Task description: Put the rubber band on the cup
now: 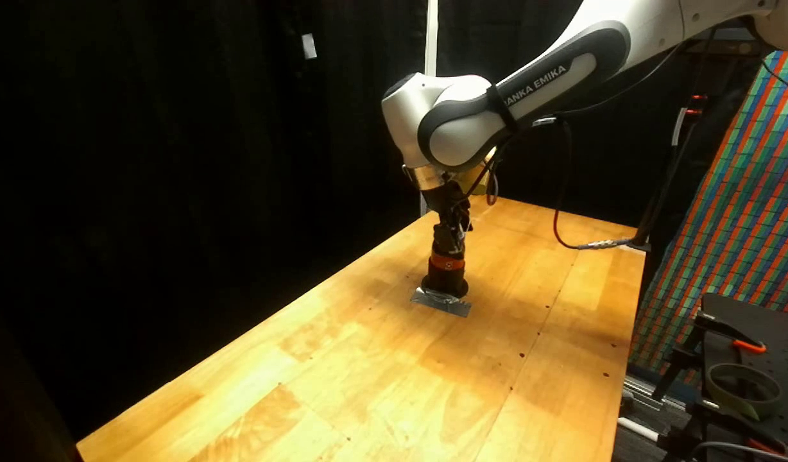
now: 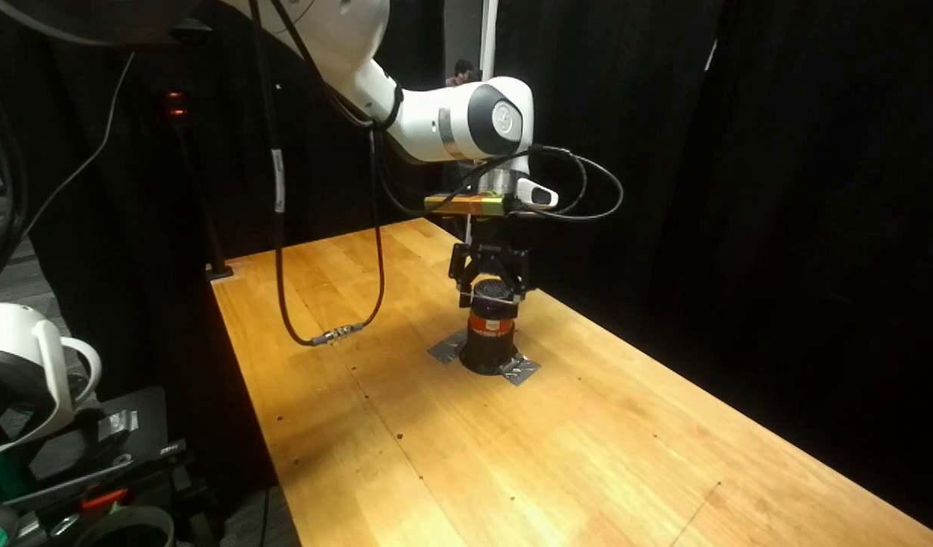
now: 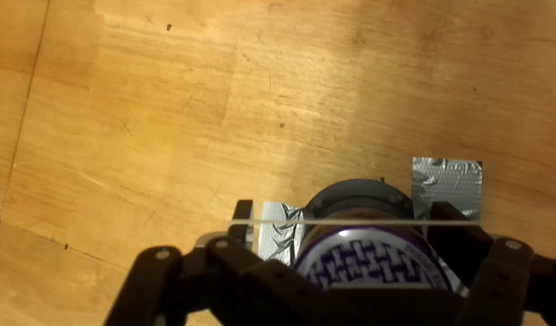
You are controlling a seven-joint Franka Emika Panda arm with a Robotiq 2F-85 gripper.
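The cup [image 2: 491, 328] stands upright on the wooden table, with an orange-red band and a dark upper part in both exterior views [image 1: 446, 264]. In the wrist view its top [image 3: 364, 256] shows a purple and white woven pattern. My gripper [image 3: 346, 220] points down over the cup, open, with one finger on each side of its upper part. The pale rubber band [image 3: 325, 222] is stretched across from finger to finger, in front of the cup's top edge. It also shows as a thin line in an exterior view [image 2: 488, 297]. The rear of the band is mostly hidden by the gripper.
The cup sits in a dark round base [image 3: 359, 190] held by silver tape [image 3: 448, 185] on the wooden table [image 1: 394, 385]. Cables [image 2: 280, 266] hang from the arm to the table. A dark cart [image 1: 753, 359] with tools stands beside the table.
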